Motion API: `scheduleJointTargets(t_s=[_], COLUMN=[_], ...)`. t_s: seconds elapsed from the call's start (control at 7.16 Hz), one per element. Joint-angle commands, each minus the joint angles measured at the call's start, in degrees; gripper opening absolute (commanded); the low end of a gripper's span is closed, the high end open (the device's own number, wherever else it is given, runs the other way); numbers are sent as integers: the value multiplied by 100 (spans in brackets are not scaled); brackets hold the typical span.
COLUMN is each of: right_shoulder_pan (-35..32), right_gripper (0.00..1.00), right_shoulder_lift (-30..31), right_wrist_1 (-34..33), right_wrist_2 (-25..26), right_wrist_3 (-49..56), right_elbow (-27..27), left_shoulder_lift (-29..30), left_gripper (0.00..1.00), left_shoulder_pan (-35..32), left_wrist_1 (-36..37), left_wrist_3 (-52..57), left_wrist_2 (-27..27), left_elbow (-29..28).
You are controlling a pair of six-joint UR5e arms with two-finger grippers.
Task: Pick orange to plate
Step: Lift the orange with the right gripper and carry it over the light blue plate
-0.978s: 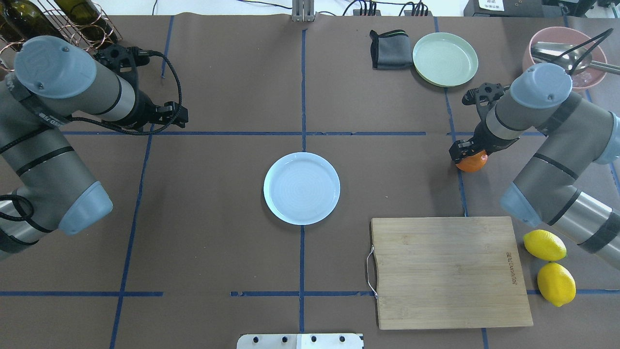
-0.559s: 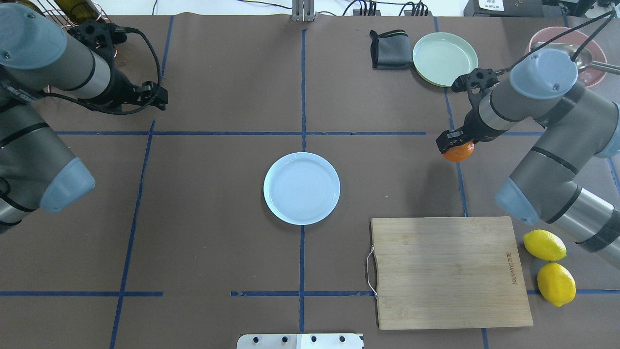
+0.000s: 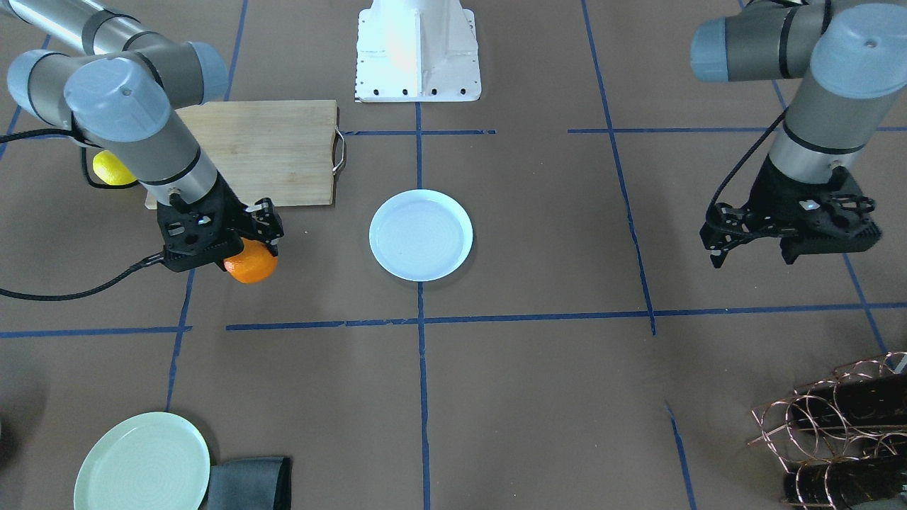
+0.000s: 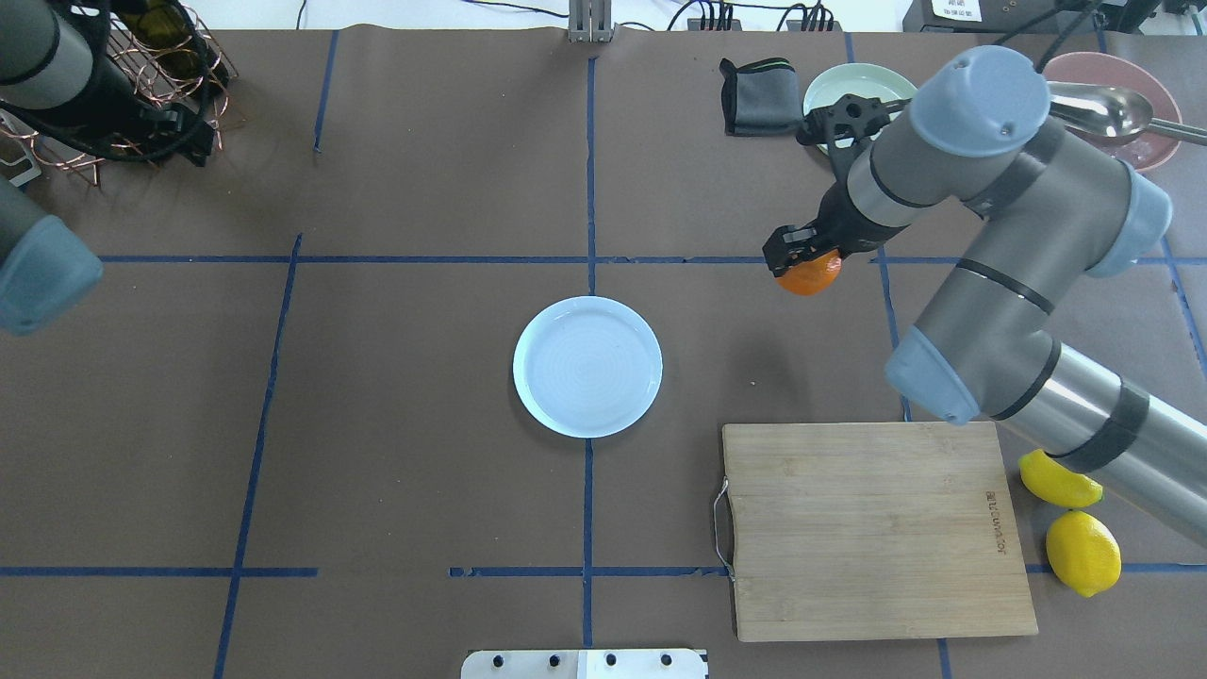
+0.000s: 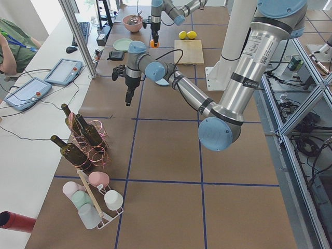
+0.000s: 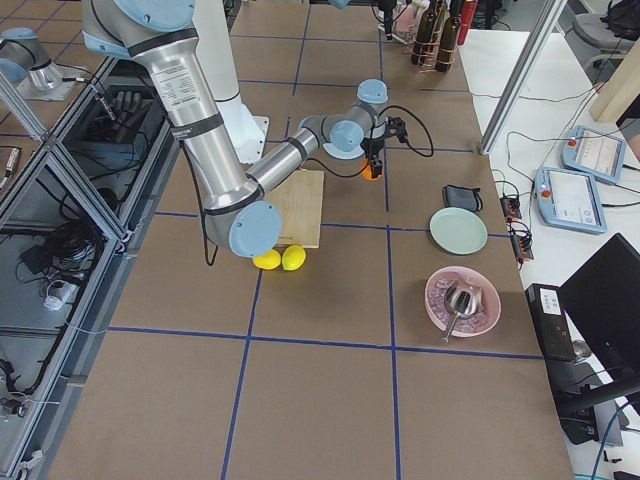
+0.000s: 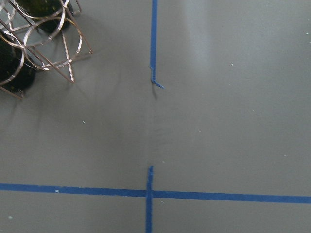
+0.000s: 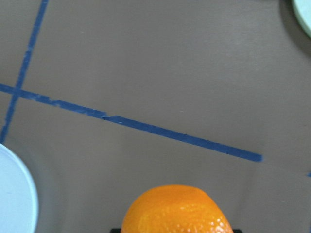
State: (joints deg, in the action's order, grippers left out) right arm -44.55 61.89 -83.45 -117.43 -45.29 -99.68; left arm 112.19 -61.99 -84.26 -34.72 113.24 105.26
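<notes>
Presently: right pincer (image 4: 800,255) is pinching orange (image 4: 809,276) across its sides, aloft; judging it light, firm, smooth-skinned, prone to rolling on plate (image 4: 587,367).

Grey tubular arms (image 4: 1000,283) with pale-blue joint caps and black bands; left pincer (image 3: 724,239) and right pincer (image 3: 256,248) black, cabled.

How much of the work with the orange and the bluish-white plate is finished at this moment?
Done: the right hand is shut on the orange and appears to hold it above the table. In hand: the carry, as the orange hangs to one side of the plate, not yet over it. Left: bring it over the plate, which is empty, lower it and open the hand.
</notes>
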Motion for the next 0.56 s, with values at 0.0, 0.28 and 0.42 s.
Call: scheduleJointTargets(t_s=[0.0, 0.28, 0.42], right_shoulder_pan=[558, 1043, 1175], right_gripper=[0, 0, 0], right_shoulder_lift=[-640, -1167, -1387], right_wrist_1=[-268, -277, -399], right_wrist_2=[375, 834, 966], right_wrist_3=[-802, -1191, -1262], right_elbow=[80, 543, 711], left_shoulder_lift=[-178, -695, -976], left_gripper=[100, 100, 100], left_shoulder_pan=[-575, -1058, -1340], left_wrist_1=[470, 463, 454], left_wrist_3=[1208, 2201, 2746], left_wrist_2=[347, 915, 1241], left_elbow=[-49, -49, -67])
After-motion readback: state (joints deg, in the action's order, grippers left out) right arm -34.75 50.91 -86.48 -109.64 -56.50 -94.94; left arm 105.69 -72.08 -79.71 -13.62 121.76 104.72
